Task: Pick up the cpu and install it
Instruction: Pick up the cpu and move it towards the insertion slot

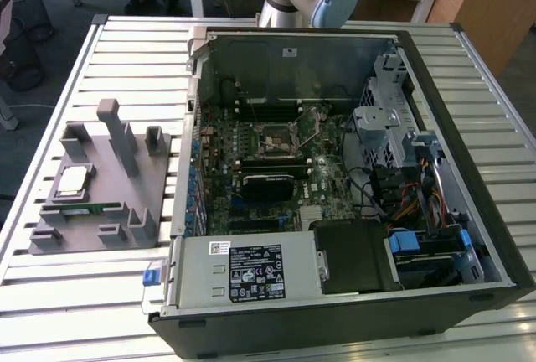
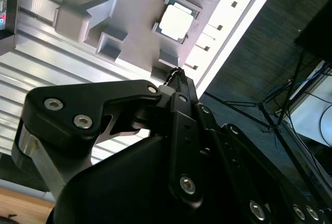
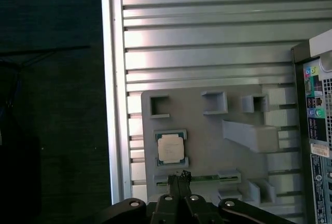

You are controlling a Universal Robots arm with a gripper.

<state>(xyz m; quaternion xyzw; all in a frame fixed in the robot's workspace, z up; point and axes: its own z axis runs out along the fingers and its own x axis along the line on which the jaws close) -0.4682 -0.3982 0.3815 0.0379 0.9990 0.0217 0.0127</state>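
Claw point(image 2: 178, 72): fingertips pressed together, gripping nothing, hovering above the grey fixture tray point(image 3: 207, 146).
Cpu point(image 3: 170, 148): flat in its tray pocket on the table point(image 1: 126, 52), at the exterior view's left of the open computer case point(image 1: 293, 60).
Risk: descending closed would likely strike the lid. A skewed pinch could tilt the chip and bend socket point(image 1: 275, 140) pins.

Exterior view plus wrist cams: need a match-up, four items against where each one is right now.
Items
1. silver square cpu
2. long green memory stick
3. black open computer case
4. black gripper

Places
A. on the slatted metal table, towards the exterior view's right
B. flat on the grey fixture plate, between raised corners
C. off the plate, holding nothing
D. lying along the plate's edge, next to the cpu

Pairs: 1-B, 2-D, 3-A, 4-C
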